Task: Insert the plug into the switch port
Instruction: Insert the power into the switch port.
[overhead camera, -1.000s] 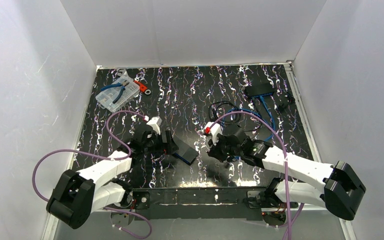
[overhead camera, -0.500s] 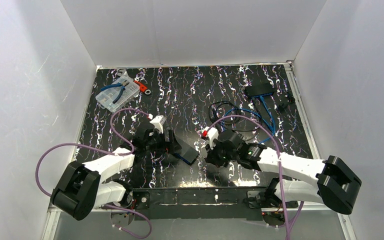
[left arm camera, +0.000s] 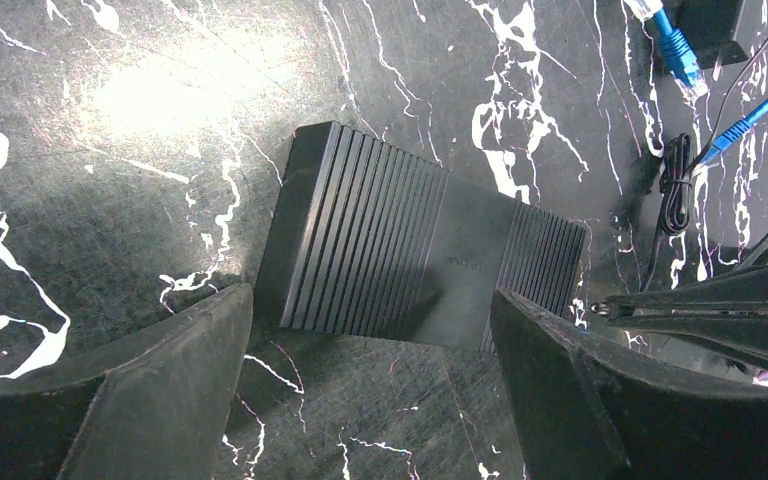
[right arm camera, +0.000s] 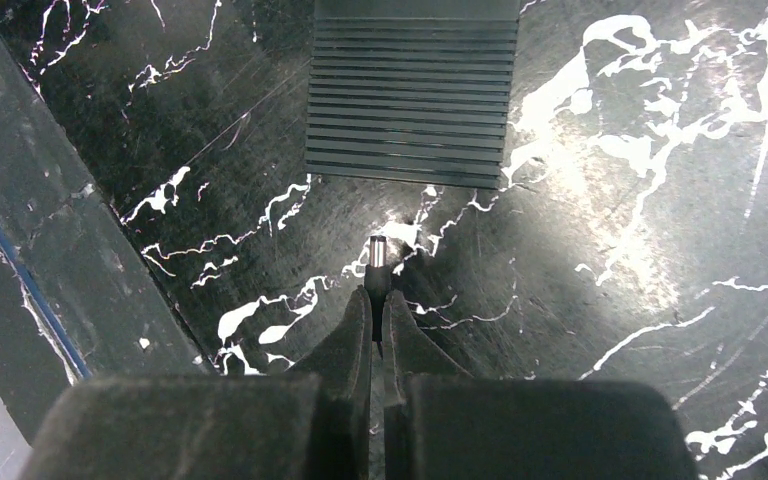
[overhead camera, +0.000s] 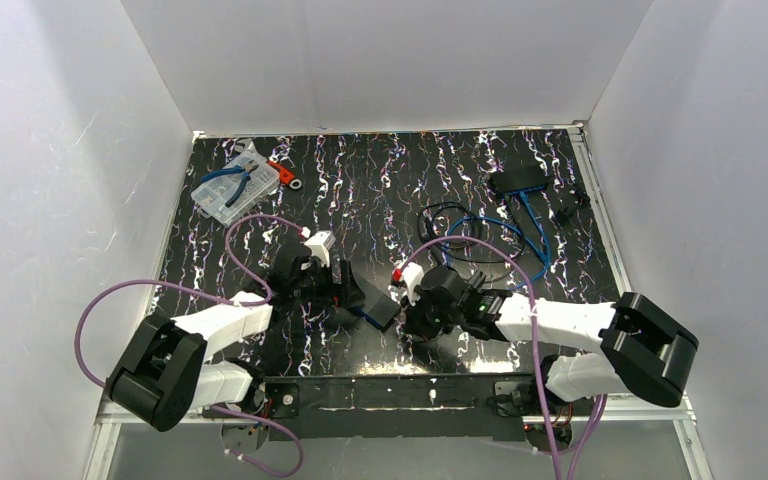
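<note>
The switch (overhead camera: 372,300) is a flat black ribbed box lying in the middle of the marbled table; it also shows in the left wrist view (left arm camera: 420,255) and the right wrist view (right arm camera: 412,90). My left gripper (left arm camera: 372,305) (overhead camera: 345,290) is open, its wide-spread fingers standing either side of the switch's near edge. My right gripper (right arm camera: 378,298) (overhead camera: 410,300) is shut on the plug (right arm camera: 379,262), a small black barrel plug with a metal tip. The tip points at the switch's ribbed end, a short gap away. The port itself is hidden.
A clear parts box with blue pliers (overhead camera: 230,190) and a red tool (overhead camera: 282,172) lie at the back left. A second black box (overhead camera: 518,180) with blue cables (overhead camera: 500,235) sits at the back right. White walls enclose the table on three sides.
My right gripper has brought the plug down, closer to the switch. My left gripper has edged right up to the switch, still open.
</note>
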`<move>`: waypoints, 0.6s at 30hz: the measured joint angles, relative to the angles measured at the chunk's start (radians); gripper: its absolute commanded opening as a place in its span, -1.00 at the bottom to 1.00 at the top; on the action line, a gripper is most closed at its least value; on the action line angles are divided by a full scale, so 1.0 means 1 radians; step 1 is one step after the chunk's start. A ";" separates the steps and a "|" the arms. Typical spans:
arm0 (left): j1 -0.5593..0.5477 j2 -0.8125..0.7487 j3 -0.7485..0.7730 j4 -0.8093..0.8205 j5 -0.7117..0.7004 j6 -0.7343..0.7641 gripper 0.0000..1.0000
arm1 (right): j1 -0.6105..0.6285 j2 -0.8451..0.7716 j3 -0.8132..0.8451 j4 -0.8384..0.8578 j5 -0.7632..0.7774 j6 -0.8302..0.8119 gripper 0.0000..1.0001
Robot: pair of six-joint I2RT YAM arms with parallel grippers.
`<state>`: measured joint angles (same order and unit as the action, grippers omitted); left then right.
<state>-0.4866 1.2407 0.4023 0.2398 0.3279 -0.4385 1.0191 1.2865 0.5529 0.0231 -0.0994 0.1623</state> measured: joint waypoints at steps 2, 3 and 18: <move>0.000 0.000 0.001 -0.002 -0.004 0.001 0.76 | 0.006 0.016 0.000 0.013 0.001 0.006 -0.97; 0.000 0.000 0.001 -0.002 -0.006 0.002 0.76 | 0.010 0.025 0.000 0.018 0.002 0.011 -0.97; 0.000 -0.035 0.003 0.000 -0.088 0.002 0.78 | 0.036 0.097 0.000 0.097 0.031 0.049 -0.97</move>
<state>-0.4866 1.2057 0.4057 0.2394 0.2398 -0.4370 1.0554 1.3830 0.5529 0.1204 -0.0689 0.2115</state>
